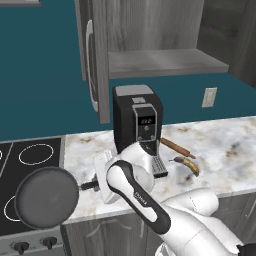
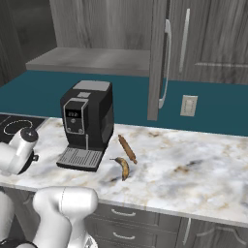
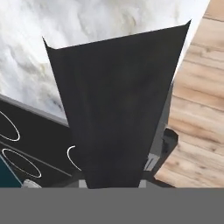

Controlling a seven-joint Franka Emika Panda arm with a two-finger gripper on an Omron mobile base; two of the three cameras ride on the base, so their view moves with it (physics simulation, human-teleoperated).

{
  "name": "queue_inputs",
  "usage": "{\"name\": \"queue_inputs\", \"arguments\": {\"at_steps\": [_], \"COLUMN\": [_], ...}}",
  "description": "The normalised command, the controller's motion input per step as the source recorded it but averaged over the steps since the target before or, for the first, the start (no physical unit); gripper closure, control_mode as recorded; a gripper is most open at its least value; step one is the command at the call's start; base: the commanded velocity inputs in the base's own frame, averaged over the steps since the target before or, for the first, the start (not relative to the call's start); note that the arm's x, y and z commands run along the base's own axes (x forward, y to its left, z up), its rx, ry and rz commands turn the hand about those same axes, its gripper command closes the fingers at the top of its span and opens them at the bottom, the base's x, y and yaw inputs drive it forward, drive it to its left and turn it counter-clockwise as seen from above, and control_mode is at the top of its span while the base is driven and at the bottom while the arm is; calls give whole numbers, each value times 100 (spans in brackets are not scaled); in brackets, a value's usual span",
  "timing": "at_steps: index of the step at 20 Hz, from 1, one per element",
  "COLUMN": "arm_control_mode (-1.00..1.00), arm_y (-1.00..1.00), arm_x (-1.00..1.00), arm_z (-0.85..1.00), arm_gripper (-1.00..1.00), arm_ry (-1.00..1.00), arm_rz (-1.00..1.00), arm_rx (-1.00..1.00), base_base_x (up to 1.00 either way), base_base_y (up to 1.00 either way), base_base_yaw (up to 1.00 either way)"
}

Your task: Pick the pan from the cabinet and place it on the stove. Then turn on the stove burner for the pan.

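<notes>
The dark grey pan [image 1: 47,196] hangs steeply tipped just above the front right part of the black glass stove [image 1: 30,172]. Part of a white burner ring [image 1: 7,212] peeks out at its left edge. My gripper [image 1: 96,186] is shut on the pan's black handle [image 1: 88,186], over the counter's front edge just right of the stove. In the hand view the handle [image 3: 116,109] runs up the middle as a broad dark shape and hides the fingertips. The cabinet [image 1: 95,60] stands open above, its grey shelf [image 1: 165,62] bare.
A black coffee machine [image 1: 137,117] stands on the marble counter [image 1: 220,145] right behind my arm. A rolling pin [image 1: 177,147] and a banana [image 1: 187,165] lie to its right. Round black knobs [image 1: 20,246] sit on the stove's front strip. Another white ring [image 1: 36,153] lies farther back.
</notes>
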Motion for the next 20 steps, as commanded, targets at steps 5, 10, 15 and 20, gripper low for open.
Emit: {"name": "queue_inputs", "arguments": {"at_steps": [5,10,15,20], "arm_control_mode": [-100,-100,-100,-100], "arm_y": [34,24,26,32], "arm_x": [32,21,8,3], "arm_z": [-14,-23,-29,-28], "arm_gripper": [100,100,100,100], "arm_ry": [16,4,0,0], "arm_rz": [0,-3,-5,-6], "arm_rx": [0,0,0,0], "base_base_x": [0,0,0,0], "base_base_y": [0,0,0,0], "base_base_yaw": [0,0,0,0]}}
